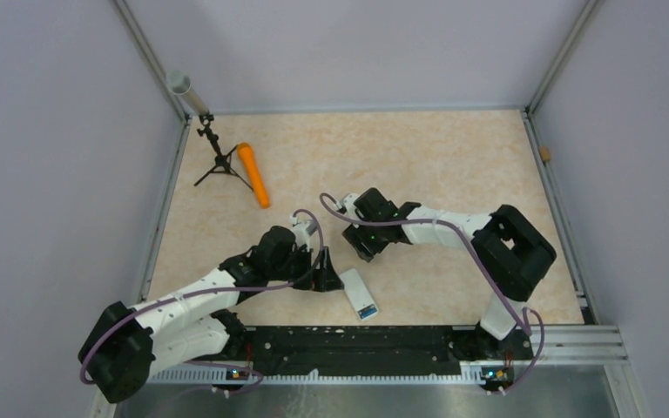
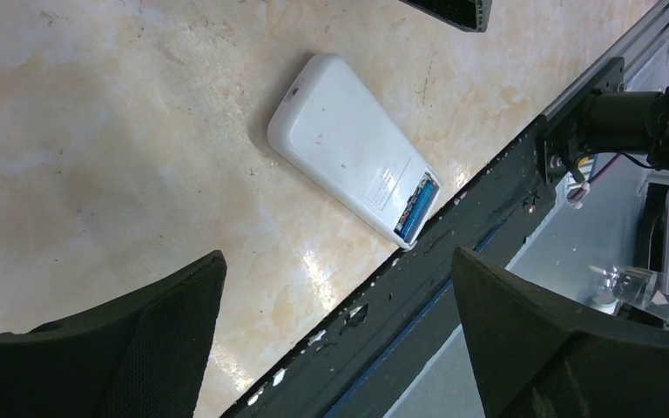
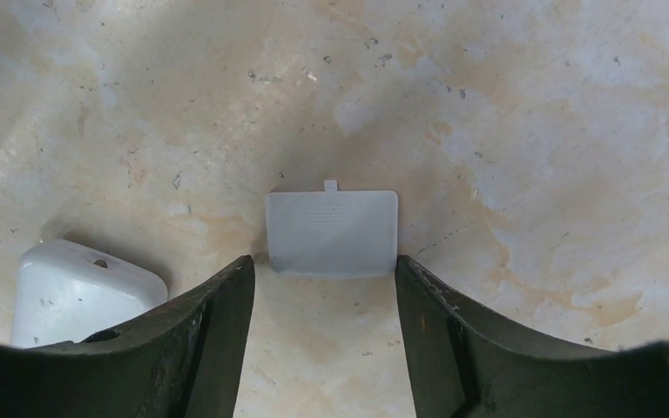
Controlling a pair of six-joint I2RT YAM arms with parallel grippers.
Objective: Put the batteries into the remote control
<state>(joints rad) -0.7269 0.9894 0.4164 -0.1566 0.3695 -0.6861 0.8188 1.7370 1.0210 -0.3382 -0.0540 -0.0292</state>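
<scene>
I see the remote control (image 2: pixel 348 152) face-down on the bench (image 2: pixel 96 131), blue battery (image 2: pixel 415 203) in its recess, label (image 2: pixel 384 184) unreadable. My left fingers (image 2: pixel 139 340) gape empty; right fingers (image 3: pixel 200 340) spread astride the battery cover (image 3: pixel 331 228).

Overhead view plus two close wrist views.
The top camera looked steeply down on the whole table (image 1: pixel 418 157); both wrist cameras faced it from close by, each catching the remote control (image 2: pixel 348 170).
</scene>
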